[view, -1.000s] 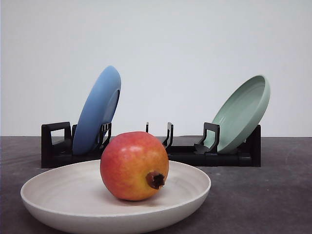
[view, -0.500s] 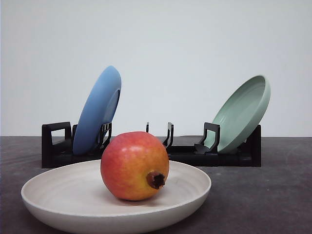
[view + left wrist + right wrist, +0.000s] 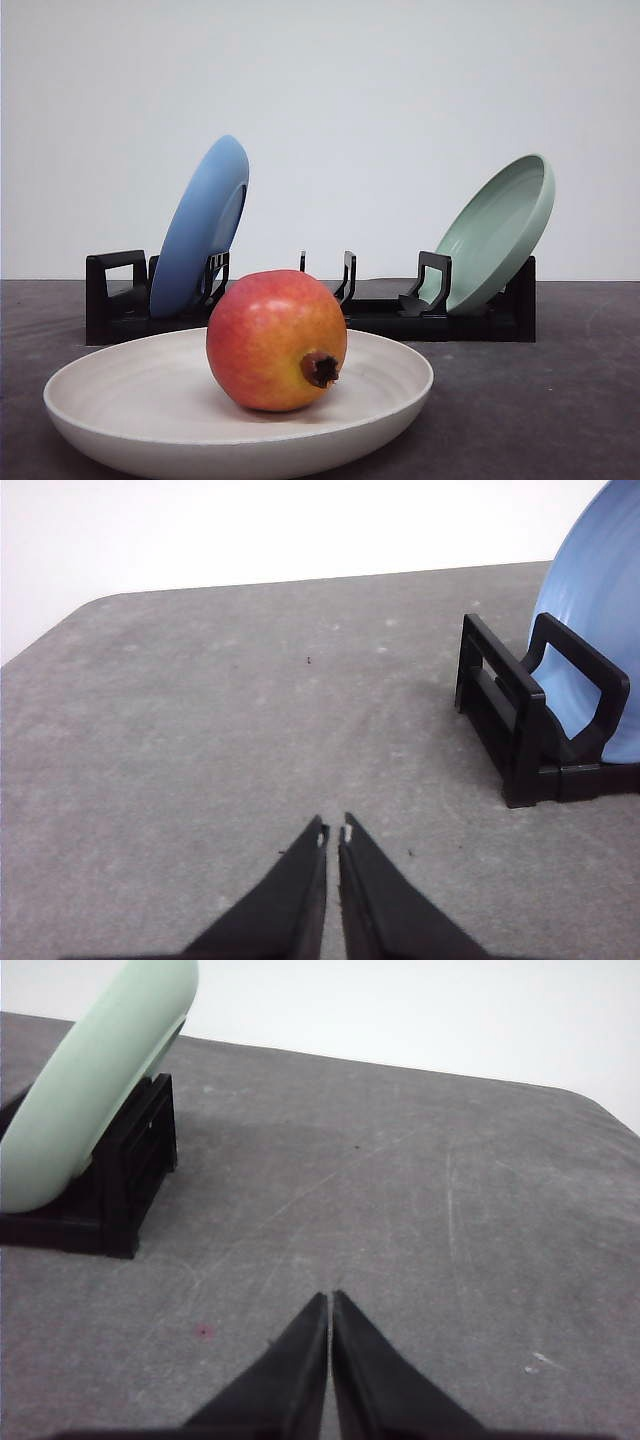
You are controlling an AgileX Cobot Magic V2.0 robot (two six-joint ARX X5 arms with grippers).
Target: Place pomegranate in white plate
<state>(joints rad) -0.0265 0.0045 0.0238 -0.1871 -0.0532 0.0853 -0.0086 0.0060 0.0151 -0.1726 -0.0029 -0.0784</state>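
The pomegranate (image 3: 276,340), red blending to yellow-orange with a dark crown stub facing the camera, rests inside the white plate (image 3: 120,395) near the table's front. Nothing touches the fruit. In the left wrist view my left gripper (image 3: 333,829) is shut over bare grey table, with nothing between its black fingers. My right gripper (image 3: 329,1297) is likewise shut and empty above bare table in the right wrist view.
A black dish rack (image 3: 115,300) stands behind the white plate. A blue plate (image 3: 200,225) leans in its left end and a pale green plate (image 3: 495,230) in its right end. The rack's end (image 3: 520,715) lies beside the left gripper, and the green plate (image 3: 90,1090) beside the right.
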